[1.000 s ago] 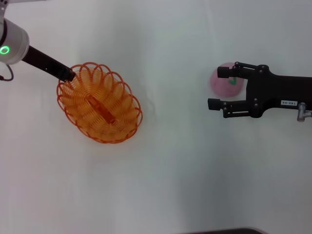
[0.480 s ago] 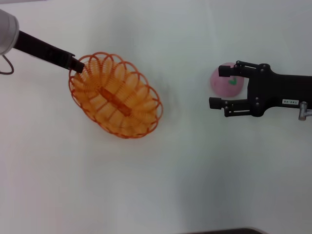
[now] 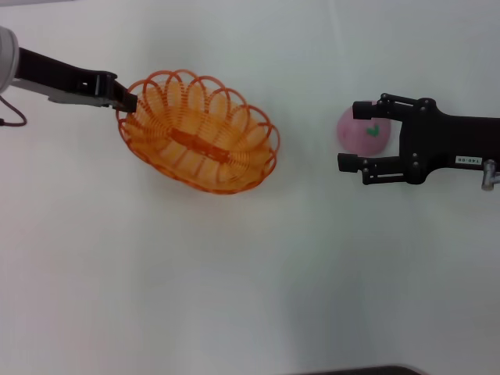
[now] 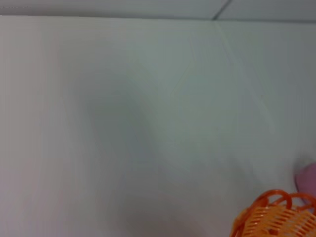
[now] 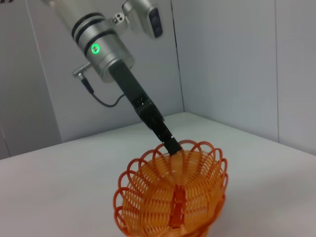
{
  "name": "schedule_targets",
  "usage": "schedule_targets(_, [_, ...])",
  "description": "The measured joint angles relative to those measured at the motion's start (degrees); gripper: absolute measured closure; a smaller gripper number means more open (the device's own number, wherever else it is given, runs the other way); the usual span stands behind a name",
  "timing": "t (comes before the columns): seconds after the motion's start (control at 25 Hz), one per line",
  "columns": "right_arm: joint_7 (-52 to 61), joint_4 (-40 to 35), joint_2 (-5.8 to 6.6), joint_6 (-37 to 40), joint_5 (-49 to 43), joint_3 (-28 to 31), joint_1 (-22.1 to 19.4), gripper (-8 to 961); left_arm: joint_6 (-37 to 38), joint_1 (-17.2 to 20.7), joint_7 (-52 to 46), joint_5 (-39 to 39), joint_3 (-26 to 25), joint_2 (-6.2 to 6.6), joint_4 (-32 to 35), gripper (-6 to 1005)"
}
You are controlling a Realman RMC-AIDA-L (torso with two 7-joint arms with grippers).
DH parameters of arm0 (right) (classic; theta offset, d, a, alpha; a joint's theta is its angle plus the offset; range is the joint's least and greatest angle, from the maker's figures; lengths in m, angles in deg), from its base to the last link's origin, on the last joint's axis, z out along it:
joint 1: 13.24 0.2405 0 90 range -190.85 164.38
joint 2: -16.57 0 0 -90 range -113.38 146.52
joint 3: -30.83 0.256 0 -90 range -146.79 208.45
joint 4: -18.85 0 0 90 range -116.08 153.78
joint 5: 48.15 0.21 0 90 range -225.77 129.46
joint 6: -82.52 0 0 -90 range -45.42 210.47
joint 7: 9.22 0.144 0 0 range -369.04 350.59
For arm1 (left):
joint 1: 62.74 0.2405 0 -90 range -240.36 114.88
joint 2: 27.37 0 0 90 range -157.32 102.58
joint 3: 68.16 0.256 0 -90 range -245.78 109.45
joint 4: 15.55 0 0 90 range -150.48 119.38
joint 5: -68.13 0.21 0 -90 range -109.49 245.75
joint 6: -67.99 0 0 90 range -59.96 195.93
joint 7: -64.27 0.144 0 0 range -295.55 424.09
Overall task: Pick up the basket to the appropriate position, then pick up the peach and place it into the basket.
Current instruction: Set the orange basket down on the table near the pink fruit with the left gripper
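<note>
- We have the table (image 3: pixel 234 297) spread white beneath us, and on its left half rides the basket (image 3: pixel 199 131), its long axis running from our upper left down toward the lower right, open side up.
- Our left gripper (image 3: pixel 125 101) is pinched on the basket's rim at the end farthest from the peach (the right wrist view shows the dark fingers biting right at a scalloped loop), so the basket is being carried by one end, the other end trailing toward the middle of the table.
- The flat strip (image 3: pixel 201 146) on the basket's floor lies along that same axis, so its line points roughly toward our right side, where the fruit waits.
- Our right gripper (image 3: pixel 355 137) hovers on the right, fingers spread wide and holding nothing, their tips aimed left toward the basket.
- The peach (image 3: pixel 362 131) sits on the table well apart from the basket, right between those open fingers as seen from the head camera; whether the fingers are down at its height we cannot tell.
- The right arm is clearly the nearer one to the peach, and we judge the coming move turns on this gap: peach to the right, basket's free end to the left, open table between.
</note>
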Motion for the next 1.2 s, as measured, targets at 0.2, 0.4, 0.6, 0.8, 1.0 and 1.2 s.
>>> schedule_targets(0.2, [-0.1,-0.3,0.13,-0.2,0.0,0.0,0.1,12,-2.4,2.3,-2.1,-2.2,-1.6,-1.97,0.2,954])
schedule_targets(0.4, [-0.2,-0.3,0.19,-0.4,0.0,0.1,0.3,12,-6.6,5.4,-4.3,-4.8,-1.7,-3.15,0.2,951])
schedule_targets(0.6, [-0.9,-0.3,0.31,-0.4,0.0,0.1,0.3,12,-8.9,8.7,-5.6,-8.6,-1.5,-3.36,-0.1,948])
schedule_targets(0.8, [-1.7,-0.1,0.28,-0.5,0.0,0.1,0.2,12,-11.4,11.6,-6.1,-12.1,-0.6,-3.56,-2.0,945])
schedule_targets(1.0, [-2.3,-0.1,0.25,-0.6,0.0,0.2,0.2,12,-12.7,12.8,-6.1,-13.4,-0.3,-3.67,-3.2,942])
schedule_targets(1.2, [-2.4,0.0,0.24,-1.1,0.0,0.2,0.3,12,-13.4,13.0,-6.1,-14.7,-0.3,-3.76,-4.5,939])
